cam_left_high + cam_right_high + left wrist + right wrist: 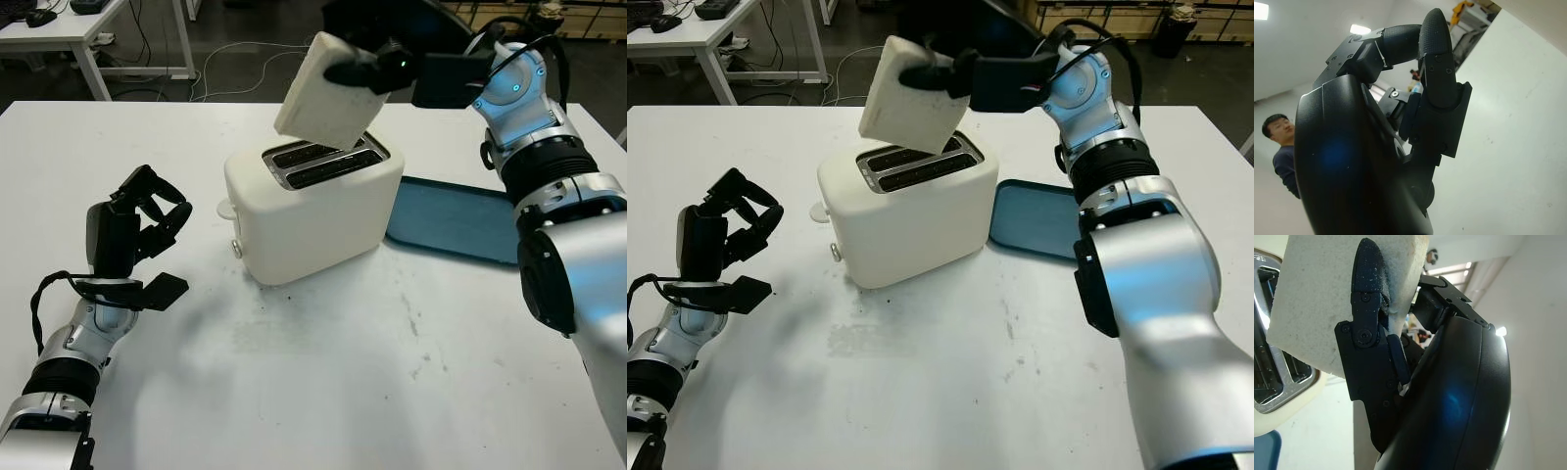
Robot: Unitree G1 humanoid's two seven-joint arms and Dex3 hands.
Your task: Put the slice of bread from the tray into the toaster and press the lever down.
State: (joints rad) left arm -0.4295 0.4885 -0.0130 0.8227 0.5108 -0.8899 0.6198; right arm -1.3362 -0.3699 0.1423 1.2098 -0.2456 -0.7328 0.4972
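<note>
Well to the left, the left hand [137,220] is idling above the table [323,382] with fingers curled on nothing. Centrally, the toaster [309,211] is standing with its 2 slots [323,162] running left to right and its lever [226,209] on the left end. Just above those slots, the slice of bread [325,91] is hanging tilted, its lower corner nearly dipping in, pinched by the right hand [377,69]. Squaring it with a slot looks necessary. Rightward, the tray [456,220] is lying bare.

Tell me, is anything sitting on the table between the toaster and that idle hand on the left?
No. In the left eye view, bare white table separates the toaster from the curled, empty left hand.
</note>
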